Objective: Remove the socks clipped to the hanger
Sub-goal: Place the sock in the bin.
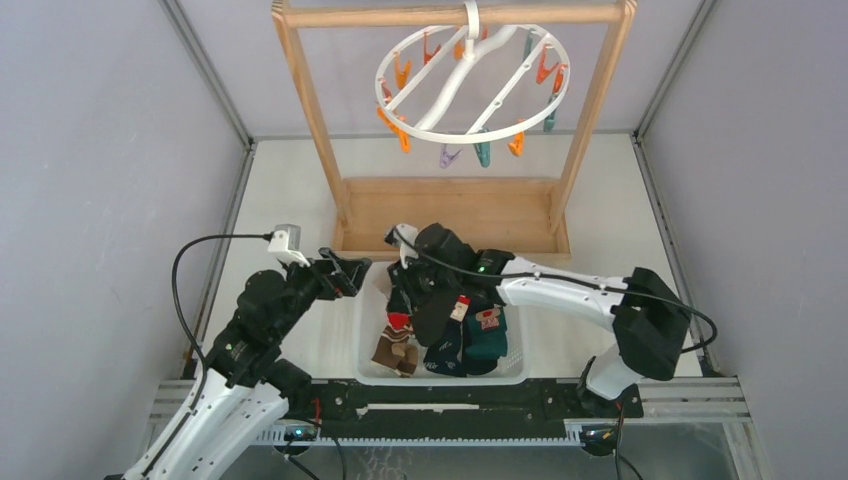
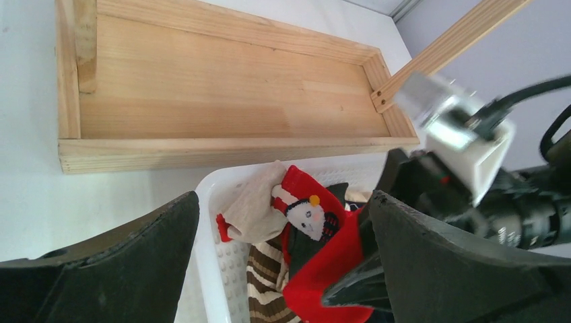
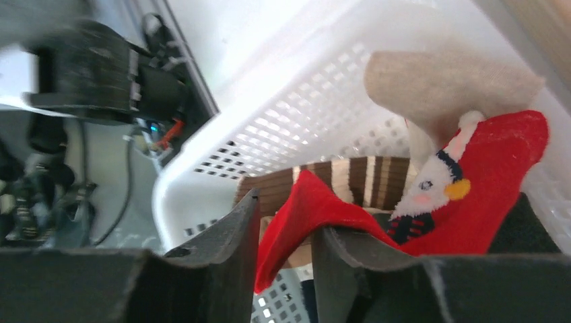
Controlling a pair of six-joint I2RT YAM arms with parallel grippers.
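Observation:
The white ring hanger (image 1: 472,85) hangs from the wooden rack with its orange, teal and purple clips bare. The socks (image 1: 470,335) lie piled in a white basket (image 1: 440,377). My right gripper (image 1: 405,292) reaches down into the basket's left end. Its jaws (image 3: 286,215) stand a little apart, and a red snowman sock (image 3: 491,175) is draped over one finger with its edge hanging in the gap. A brown-and-cream striped sock (image 3: 350,178) lies below. My left gripper (image 2: 284,198) is wide open and holds nothing, just left of the basket and pointed at the red sock (image 2: 323,262).
The wooden rack's tray base (image 2: 222,87) lies right behind the basket rim (image 2: 205,222). Its two uprights (image 1: 310,110) rise at either side. The right arm's wrist camera (image 2: 464,131) is close to my left fingers. Grey walls close in both sides.

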